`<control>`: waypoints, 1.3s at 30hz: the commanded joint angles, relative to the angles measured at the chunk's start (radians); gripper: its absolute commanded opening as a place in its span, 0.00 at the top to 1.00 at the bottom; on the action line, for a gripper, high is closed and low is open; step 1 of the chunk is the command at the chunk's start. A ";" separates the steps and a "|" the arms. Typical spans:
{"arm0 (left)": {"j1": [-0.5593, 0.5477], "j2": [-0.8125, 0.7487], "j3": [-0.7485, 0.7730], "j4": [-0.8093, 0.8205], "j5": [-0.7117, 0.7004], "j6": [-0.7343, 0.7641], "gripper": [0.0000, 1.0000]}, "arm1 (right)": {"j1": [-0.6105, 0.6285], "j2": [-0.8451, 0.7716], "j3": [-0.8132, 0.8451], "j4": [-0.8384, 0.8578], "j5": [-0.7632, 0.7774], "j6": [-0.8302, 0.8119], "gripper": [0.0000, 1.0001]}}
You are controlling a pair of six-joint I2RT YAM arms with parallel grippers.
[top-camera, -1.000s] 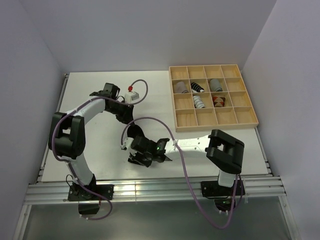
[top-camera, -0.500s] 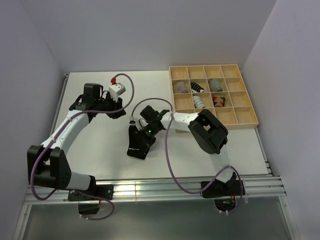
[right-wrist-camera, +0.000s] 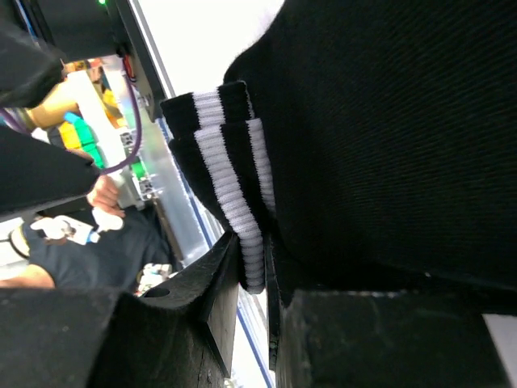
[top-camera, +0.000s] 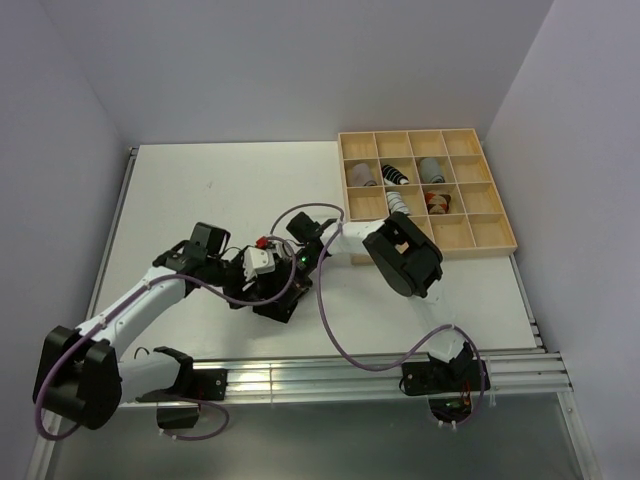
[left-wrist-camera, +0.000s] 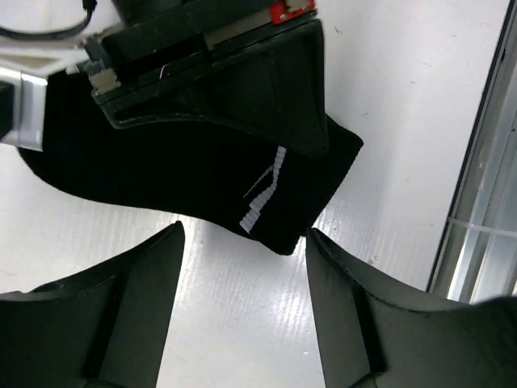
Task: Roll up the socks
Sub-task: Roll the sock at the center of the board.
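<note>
Black socks [top-camera: 277, 303] lie in a dark heap on the white worktop [top-camera: 180, 180], close to its near edge and a little left of the middle of that edge. The left arm stretches from the near left corner towards them, and the left gripper [left-wrist-camera: 244, 236] hangs at the left side of the heap. Its jaws stand wide apart, with only bare worktop and the tip of the cloth between them. The two fingers [left-wrist-camera: 121, 315] are not closed on anything.

In the left wrist view the cloth lies flat, with a short white ribbed mark [left-wrist-camera: 262, 190] near the corner that points towards the near edge.

The right gripper [right-wrist-camera: 258, 263] sits on the socks from the far side, close beside the left one in the top view. Its jaws are drawn in to a thin slit and the white-striped cuffs [right-wrist-camera: 230, 190] run into that slit, so they are gripping the socks at the cuff end. Two striped bands lie one upon the other there. The right arm bends back across the worktop to its base at the near right.

At the far right corner sits a wooden tray [top-camera: 495, 237] of sixteen compartments. Five rolled socks [top-camera: 398, 203] sit in its second and third rows, towards its left side.
</note>
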 commanded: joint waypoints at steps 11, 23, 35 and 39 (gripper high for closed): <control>-0.157 -0.091 -0.119 0.178 -0.075 0.086 0.27 | -0.012 0.056 0.046 -0.008 0.022 0.024 0.88; -0.287 -0.065 -0.201 0.330 -0.199 0.059 0.30 | -0.021 0.064 0.050 -0.011 0.026 0.020 0.90; -0.319 0.056 -0.179 0.253 -0.190 0.108 0.33 | -0.029 0.066 0.039 -0.002 0.022 0.020 0.91; -0.319 0.083 -0.190 0.307 -0.214 0.071 0.34 | -0.029 0.064 0.033 0.002 0.023 0.020 0.91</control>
